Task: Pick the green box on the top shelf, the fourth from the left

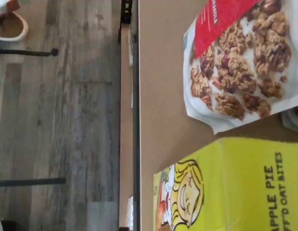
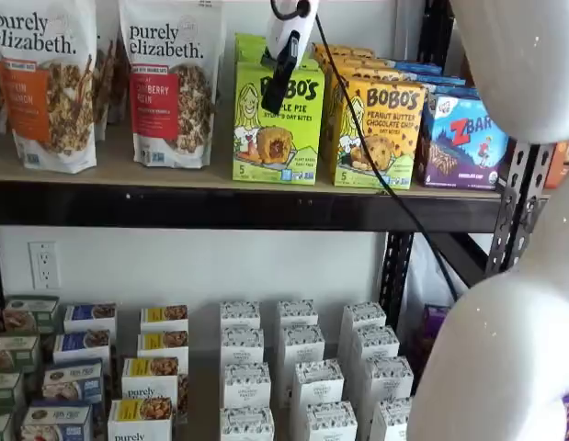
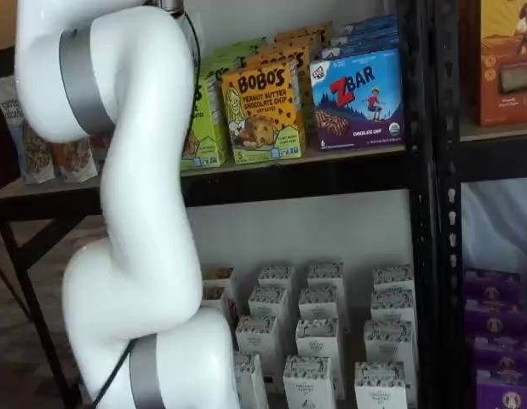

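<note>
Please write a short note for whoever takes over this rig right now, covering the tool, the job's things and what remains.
Tool: hangs in front of the green box's upper front; only a side-on black finger shows, so open or shut cannot be read from the pictures. Nothing is held.
Green box: stands upright on the top shelf, between a purely elizabeth bag and the yellow-orange Bobo's box. The wrist view shows its front too.
Done: approach to the box.
Left: close on the box, lift it off the shelf.

Three cameras covering one shelf

The wrist view is looking down, close, on the green box (image 1: 235, 187) — both shelf views are facing the top shelf (image 2: 220, 175) frontally, sharing that box around 12 o'clock.
</note>
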Available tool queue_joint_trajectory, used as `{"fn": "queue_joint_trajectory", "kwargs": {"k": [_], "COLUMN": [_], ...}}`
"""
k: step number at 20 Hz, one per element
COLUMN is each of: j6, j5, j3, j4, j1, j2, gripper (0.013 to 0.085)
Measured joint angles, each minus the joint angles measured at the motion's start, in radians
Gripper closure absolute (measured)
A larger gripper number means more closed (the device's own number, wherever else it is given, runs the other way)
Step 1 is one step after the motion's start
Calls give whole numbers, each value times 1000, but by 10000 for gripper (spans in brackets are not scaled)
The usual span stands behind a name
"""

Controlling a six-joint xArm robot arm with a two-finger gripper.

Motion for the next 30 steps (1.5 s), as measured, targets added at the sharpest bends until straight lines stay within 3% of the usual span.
{"fn": "queue_joint_trajectory", "kwargs": {"k": [6, 10, 12, 20, 30], "j6": [0, -3, -4, -5, -4], "j5": [1, -8, -9, -14, 14], "j3": [7, 14, 15, 15, -8], "j4": [-5, 2, 4, 11, 6], "j1": [2, 0, 0, -1, 0], "j2": [2, 0, 0, 2, 19], "gripper": [130, 210, 290, 450, 450]}}
